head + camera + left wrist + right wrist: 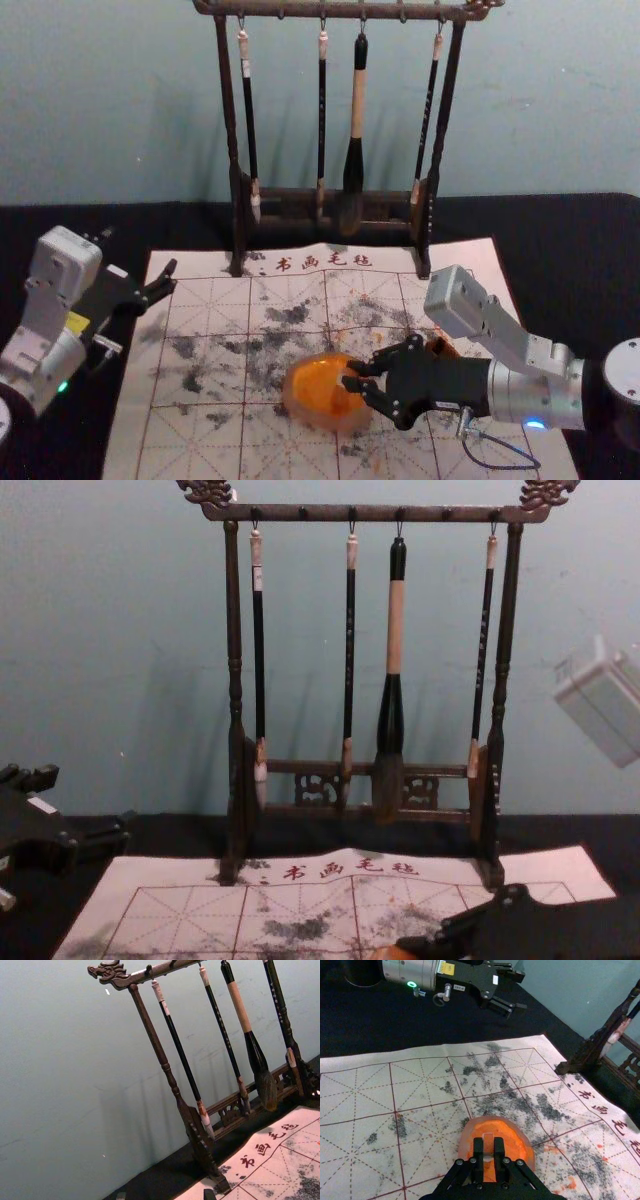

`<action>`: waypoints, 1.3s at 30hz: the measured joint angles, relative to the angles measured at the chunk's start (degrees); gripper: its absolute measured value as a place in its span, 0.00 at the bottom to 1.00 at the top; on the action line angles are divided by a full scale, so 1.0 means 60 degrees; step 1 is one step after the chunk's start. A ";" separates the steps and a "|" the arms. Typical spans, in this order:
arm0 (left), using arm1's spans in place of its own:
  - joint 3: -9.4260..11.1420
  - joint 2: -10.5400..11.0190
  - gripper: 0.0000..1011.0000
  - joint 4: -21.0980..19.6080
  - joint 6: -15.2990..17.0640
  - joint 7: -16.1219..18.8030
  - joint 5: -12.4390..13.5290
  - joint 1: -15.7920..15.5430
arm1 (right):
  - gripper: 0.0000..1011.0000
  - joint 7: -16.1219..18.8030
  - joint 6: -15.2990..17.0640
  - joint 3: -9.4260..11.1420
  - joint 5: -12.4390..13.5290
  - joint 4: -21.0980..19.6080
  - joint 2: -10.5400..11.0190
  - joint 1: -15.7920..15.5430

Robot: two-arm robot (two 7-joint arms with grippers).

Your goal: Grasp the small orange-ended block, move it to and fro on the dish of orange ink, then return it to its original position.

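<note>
A black-covered bench [570,240] carries a white, red-gridded cloth mat [205,365], a dark wooden rack [235,240] of brushes at its far edge. The left end effector [140,251] hangs open near the mat's left side. The right end effector [350,375], over the round translucent dish of orange ink [294,404], grips the small orange-ended block [488,1145].
</note>
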 joint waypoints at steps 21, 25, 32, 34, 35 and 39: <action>0.0000 0.0000 0.99 0.0000 0.0000 0.0001 0.0000 0.0001 | 0.08 0.0038 0.0082 -0.0455 -0.0203 0.0094 -0.0200 0.0314; 0.0000 0.0000 0.99 0.0000 0.0000 0.0000 0.0000 0.0000 | 0.08 0.0033 0.0109 -0.0524 -0.0266 0.0181 -0.0284 0.0406; 0.0000 0.0000 0.99 0.0000 0.0000 0.0000 0.0001 0.0000 | 0.08 -0.0013 0.0146 -0.0579 -0.0401 0.0382 -0.0421 0.0594; 0.0001 0.0000 0.99 0.0000 0.0000 0.0000 0.0000 0.0001 | 0.08 -0.0025 0.0152 -0.0595 -0.0455 0.0469 -0.0474 0.0672; 0.0001 0.0000 0.99 0.0000 0.0000 0.0001 0.0000 0.0001 | 0.08 -0.0030 0.0161 -0.0597 -0.0473 0.0497 -0.0491 0.0699; 0.0000 0.0000 0.99 0.0000 0.0000 0.0001 0.0000 0.0000 | 0.08 -0.0075 0.0219 -0.0604 -0.0555 0.0679 -0.0588 0.0851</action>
